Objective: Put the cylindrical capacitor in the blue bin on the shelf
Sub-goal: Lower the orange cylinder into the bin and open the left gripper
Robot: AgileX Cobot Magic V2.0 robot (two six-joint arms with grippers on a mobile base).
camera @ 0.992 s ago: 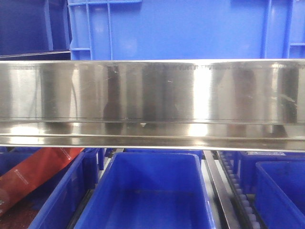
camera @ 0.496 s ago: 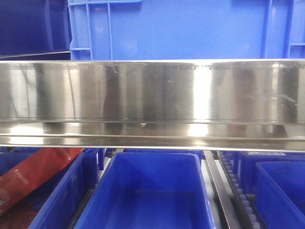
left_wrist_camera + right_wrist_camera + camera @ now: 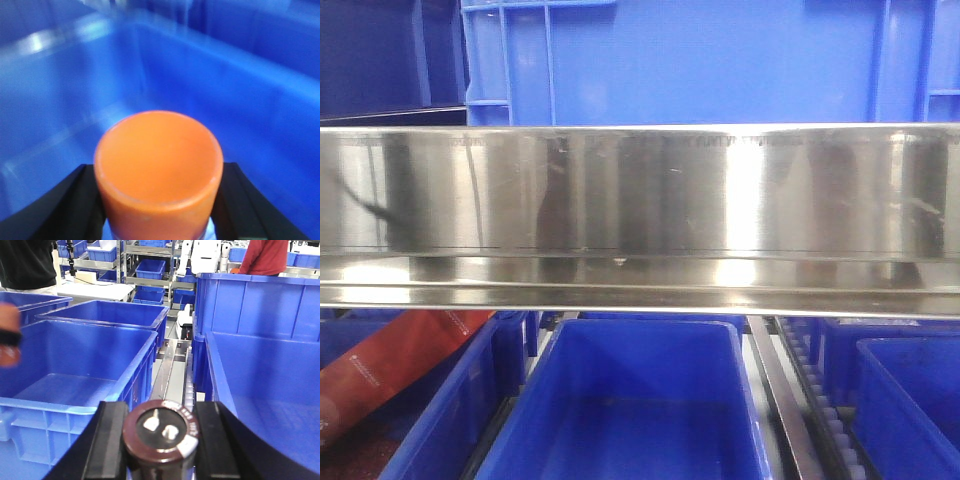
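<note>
Cylindrical capacitor [image 3: 161, 432] clamped in right gripper [image 3: 161, 450], terminal end toward camera; blue bin [image 3: 75, 375] ahead-left of gripper, metal rail [image 3: 167, 370] straight ahead. Left gripper [image 3: 158, 205] clamped on orange cylinder [image 3: 158, 160], second bin [image 3: 240, 100] beyond.

The left gripper [image 3: 159, 172] has matte black, wedge-shaped fingers [image 3: 65, 205]; the right gripper [image 3: 160, 410] has broad, flat black ones.

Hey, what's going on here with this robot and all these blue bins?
A two-armed robot is working at a steel shelf loaded with blue bins. Its right tool is shut on the cylindrical capacitor, held up near the strip between two of them and not yet dropped into either. The left tool grips an orange cylinder above the inside of another blue bin.
</note>
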